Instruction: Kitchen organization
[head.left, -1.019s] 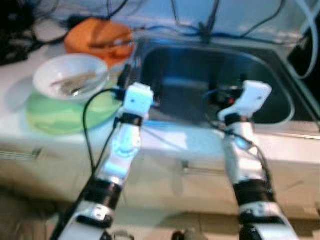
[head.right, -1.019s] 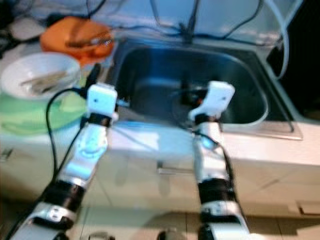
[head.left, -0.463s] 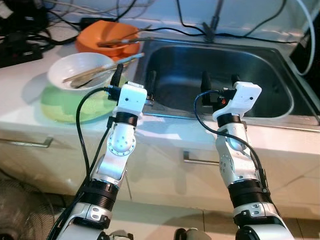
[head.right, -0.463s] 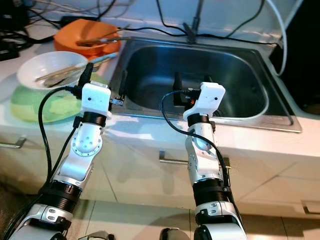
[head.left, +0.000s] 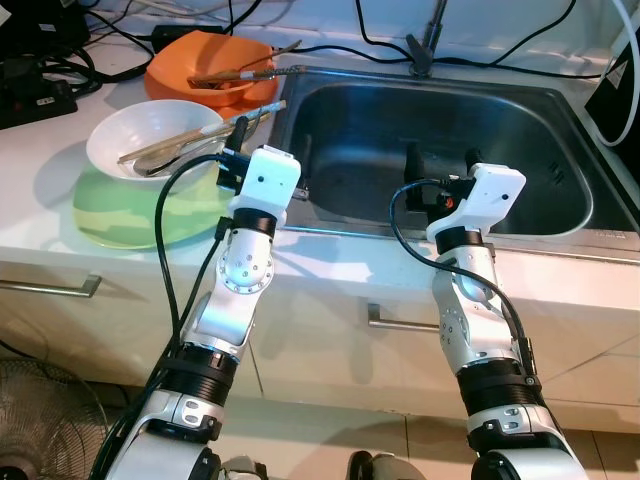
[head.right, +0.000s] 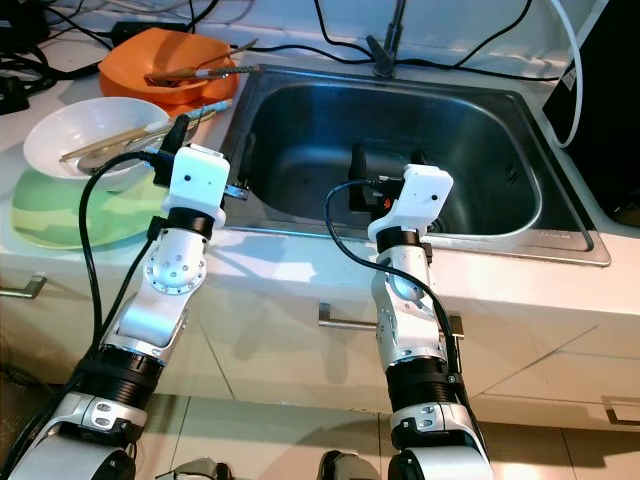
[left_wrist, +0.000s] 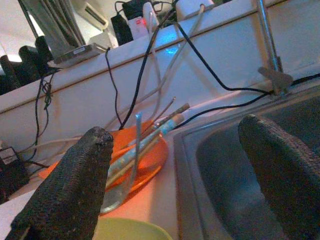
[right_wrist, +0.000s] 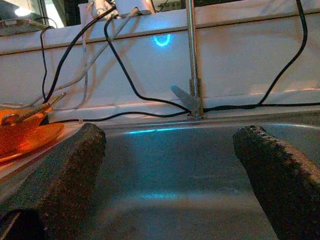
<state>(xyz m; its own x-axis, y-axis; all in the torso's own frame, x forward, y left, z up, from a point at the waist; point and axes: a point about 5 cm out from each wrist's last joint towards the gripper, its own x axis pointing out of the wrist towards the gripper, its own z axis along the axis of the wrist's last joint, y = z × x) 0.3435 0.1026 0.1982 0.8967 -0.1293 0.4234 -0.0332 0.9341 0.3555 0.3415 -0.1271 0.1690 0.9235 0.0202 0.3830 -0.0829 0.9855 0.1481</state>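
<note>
On the counter left of the steel sink (head.left: 560, 215), an orange bowl (head.left: 178, 78) holds several utensils. In front of it a white bowl (head.left: 130, 140) with chopsticks and spoons rests on a green plate (head.left: 120, 212). My left gripper (head.left: 272, 145) hovers open at the sink's front left corner, just right of the white bowl, with nothing between its fingers. Its wrist view looks toward the orange bowl (left_wrist: 150, 160). My right gripper (head.left: 440, 162) is open and empty over the sink's front edge, facing the faucet (right_wrist: 190, 60).
Black cables and a power strip (head.left: 40, 95) lie along the back of the counter. The faucet (head.left: 428, 40) stands behind the basin. A white hose (head.left: 615, 80) hangs at the right. Drawer handles (head.left: 50, 288) run below the counter edge.
The picture has gone from blurred to steady and shifted slightly, so the camera moved. Both grippers stay open at the sink's front edge with nothing in them.
</note>
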